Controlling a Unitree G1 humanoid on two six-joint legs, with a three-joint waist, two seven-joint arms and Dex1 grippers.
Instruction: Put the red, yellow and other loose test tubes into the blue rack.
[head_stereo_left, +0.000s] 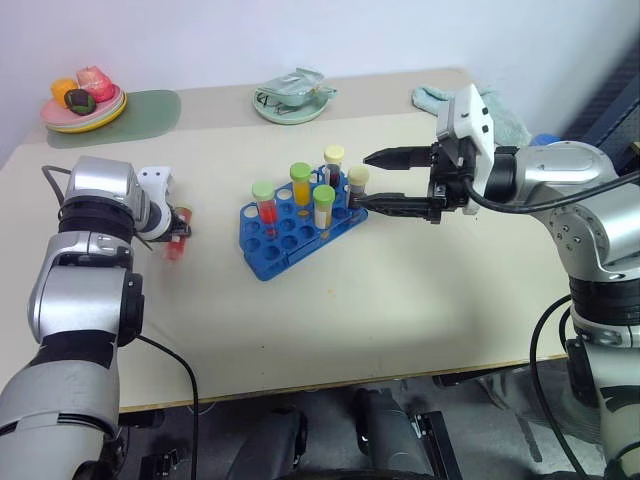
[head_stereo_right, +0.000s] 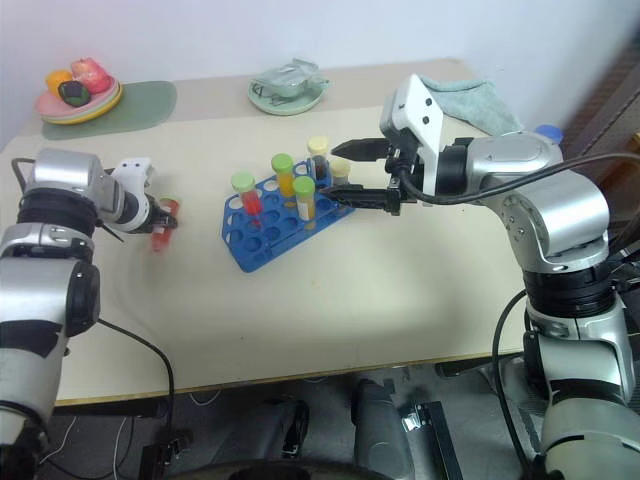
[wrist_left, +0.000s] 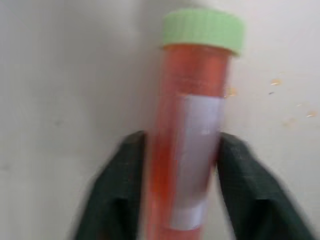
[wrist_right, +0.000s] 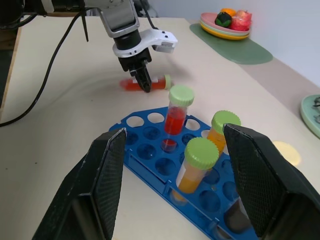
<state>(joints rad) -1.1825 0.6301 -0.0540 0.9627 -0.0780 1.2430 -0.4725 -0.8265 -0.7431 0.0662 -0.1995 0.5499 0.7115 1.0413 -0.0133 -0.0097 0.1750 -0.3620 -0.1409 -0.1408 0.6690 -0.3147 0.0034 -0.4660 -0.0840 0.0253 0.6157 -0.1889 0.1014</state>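
A red test tube (wrist_left: 187, 140) with a green cap and a white label lies flat on the table at the left (wrist_right: 159, 83). My left gripper (head_stereo_left: 178, 236) points down at it and is shut on its middle. The blue rack (head_stereo_left: 290, 245) stands slantwise at the table's centre. Several capped tubes stand upright in it, among them a red one (head_stereo_left: 265, 208), a yellow-orange one (head_stereo_left: 300, 188) and a dark one with a pale cap (head_stereo_left: 334, 168). My right gripper (head_stereo_left: 362, 180) hovers level at the rack's right end, open, with nothing between its fingers.
At the back left a plate of toy food (head_stereo_left: 82, 105) sits on a green mat (head_stereo_left: 150, 108). A pale green dish (head_stereo_left: 290, 100) with a crumpled packet stands at the back centre. A teal cloth (head_stereo_left: 440, 97) lies at the back right.
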